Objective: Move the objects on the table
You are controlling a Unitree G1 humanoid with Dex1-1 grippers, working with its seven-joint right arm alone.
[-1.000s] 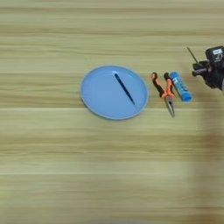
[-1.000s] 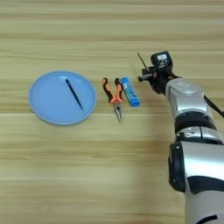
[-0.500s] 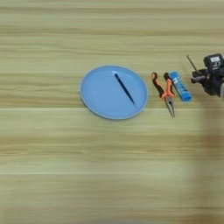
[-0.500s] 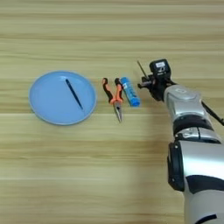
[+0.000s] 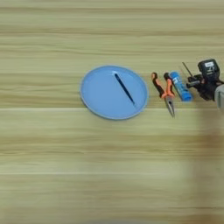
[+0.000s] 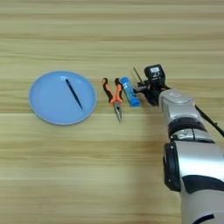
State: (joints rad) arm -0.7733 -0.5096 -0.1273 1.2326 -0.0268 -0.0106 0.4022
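A thin black cable (image 6: 210, 120) showed near the right edge, a dark line slanting down and to the right and running out of the picture. Only the right eye view caught it. Neither end of it could be made out.

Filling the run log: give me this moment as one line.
hand: right of tube, holding screwdriver | stick: on plate | pliers: between plate and tube
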